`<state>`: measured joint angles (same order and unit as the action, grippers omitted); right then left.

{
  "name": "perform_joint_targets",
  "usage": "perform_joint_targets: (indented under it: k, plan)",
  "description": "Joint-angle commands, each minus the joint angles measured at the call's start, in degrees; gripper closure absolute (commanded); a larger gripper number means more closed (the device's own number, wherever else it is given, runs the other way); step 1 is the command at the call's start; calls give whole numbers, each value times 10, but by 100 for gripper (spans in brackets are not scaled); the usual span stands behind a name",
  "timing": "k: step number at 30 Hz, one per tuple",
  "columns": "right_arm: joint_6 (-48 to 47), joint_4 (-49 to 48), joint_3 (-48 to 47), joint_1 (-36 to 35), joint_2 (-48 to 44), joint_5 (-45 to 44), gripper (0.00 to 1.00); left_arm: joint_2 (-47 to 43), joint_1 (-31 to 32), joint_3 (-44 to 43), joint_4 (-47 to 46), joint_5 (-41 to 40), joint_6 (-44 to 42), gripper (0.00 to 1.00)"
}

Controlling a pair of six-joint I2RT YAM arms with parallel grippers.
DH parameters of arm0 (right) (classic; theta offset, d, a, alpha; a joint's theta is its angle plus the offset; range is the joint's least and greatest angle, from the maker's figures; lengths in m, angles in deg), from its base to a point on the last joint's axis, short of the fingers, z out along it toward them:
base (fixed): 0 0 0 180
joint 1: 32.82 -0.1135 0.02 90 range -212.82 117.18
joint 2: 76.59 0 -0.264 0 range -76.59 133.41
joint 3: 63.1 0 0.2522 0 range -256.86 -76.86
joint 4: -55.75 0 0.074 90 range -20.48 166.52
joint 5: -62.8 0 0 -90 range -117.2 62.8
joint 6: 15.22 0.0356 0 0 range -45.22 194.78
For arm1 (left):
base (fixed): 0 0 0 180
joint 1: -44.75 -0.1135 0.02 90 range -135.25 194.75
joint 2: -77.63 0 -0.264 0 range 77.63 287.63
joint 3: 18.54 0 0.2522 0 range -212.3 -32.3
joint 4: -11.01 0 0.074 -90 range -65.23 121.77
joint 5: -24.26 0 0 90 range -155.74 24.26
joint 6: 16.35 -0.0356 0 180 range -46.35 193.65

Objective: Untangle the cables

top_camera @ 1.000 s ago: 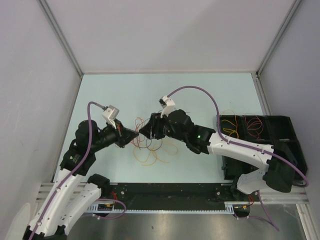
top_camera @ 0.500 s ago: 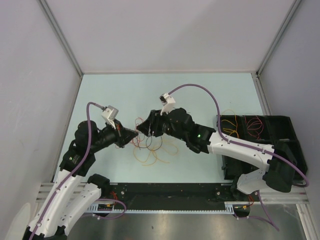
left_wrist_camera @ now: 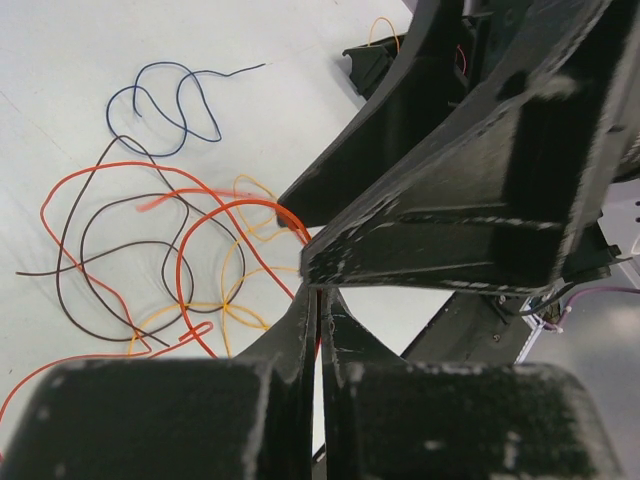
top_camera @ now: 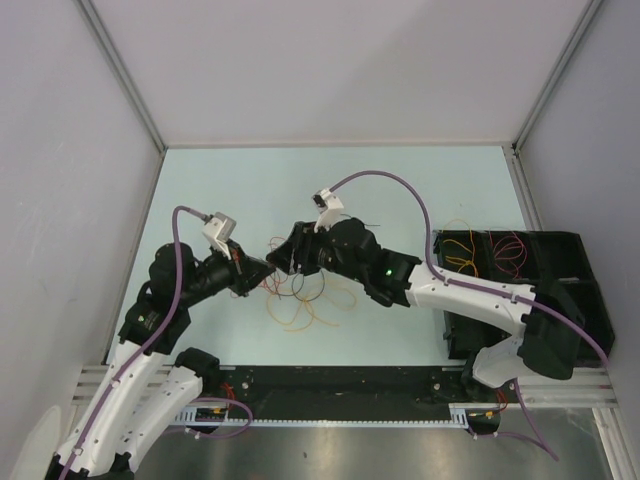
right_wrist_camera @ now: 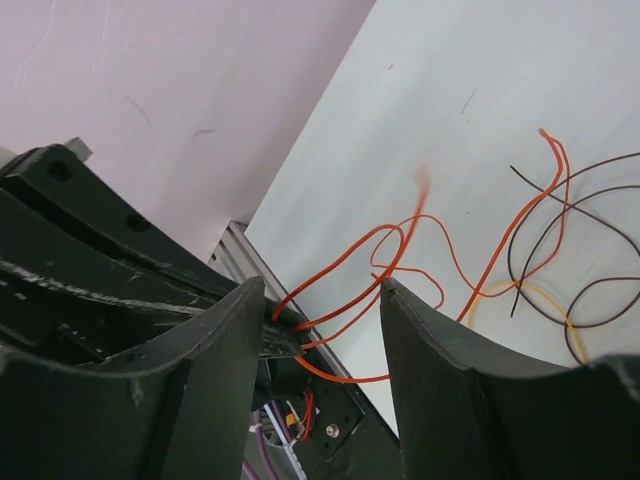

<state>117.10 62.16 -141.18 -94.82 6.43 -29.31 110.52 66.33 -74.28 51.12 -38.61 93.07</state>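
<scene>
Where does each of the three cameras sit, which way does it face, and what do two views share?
Top: high behind the robot, looking down on the table; left arm, right arm and cables show.
Left wrist: on that wrist, looking past its shut left gripper at the cables and the right gripper.
Right wrist: on that wrist, looking between its open fingers at the left gripper's tip, which clamps the red cable; wall beyond.
Shared: both wrist views show the red cable and the opposite gripper.
</scene>
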Motion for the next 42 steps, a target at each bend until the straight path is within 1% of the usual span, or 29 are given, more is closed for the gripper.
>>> perform_joint_targets:
  k: [1,6,7,9,11,12,14,15,17,18,24,31,32,34,35,37,38,39,42]
  plan:
    - [18,-17,-32,-5,16,-6,46,-7,3,1,-8,-1,-7,100]
    - [17,-5,-52,-5,36,3,50,-7,3,1,-9,-1,-6,99]
    - [19,-3,-55,-5,38,3,55,-7,3,1,-9,-1,-6,100]
    - [18,-3,-56,-5,38,4,61,-6,3,2,-9,-1,-6,100]
    - [19,-3,-57,-5,39,5,83,-5,3,1,-9,-2,-5,94]
    - [17,-4,-57,-4,37,8,100,-7,3,1,-7,-7,-5,90]
    - [6,-3,-58,-4,34,13,100,-12,3,0,-3,-20,-4,56]
    - [2,1,-58,-3,24,12,100,-15,3,0,0,-26,-3,25]
    - [-15,23,-63,9,12,10,100,-28,3,-1,5,-53,0,5]
    - [-22,32,-67,16,-5,8,100,-33,3,-2,6,-61,1,0]
    - [-78,124,-101,76,-71,-1,100,-52,3,-3,15,-101,7,0]
    - [-134,182,-171,125,-113,15,100,-45,3,0,16,-121,13,0]
    - [-142,189,-186,130,-114,15,100,-38,3,0,17,-126,23,0]
    - [-149,211,-199,134,-117,15,100,-27,3,7,16,-162,48,0]
    - [-153,217,-202,137,-117,14,100,-21,4,12,3,-168,76,0]
    - [-154,226,-205,138,-122,15,100,2,3,36,-30,-141,98,0]
    - [-155,228,-205,140,-126,14,100,11,3,43,-67,-133,115,0]
    - [-157,235,-205,141,-129,14,100,23,5,54,-87,-126,120,0]
    - [-156,248,-204,144,-136,15,100,52,14,63,-144,-142,121,0]
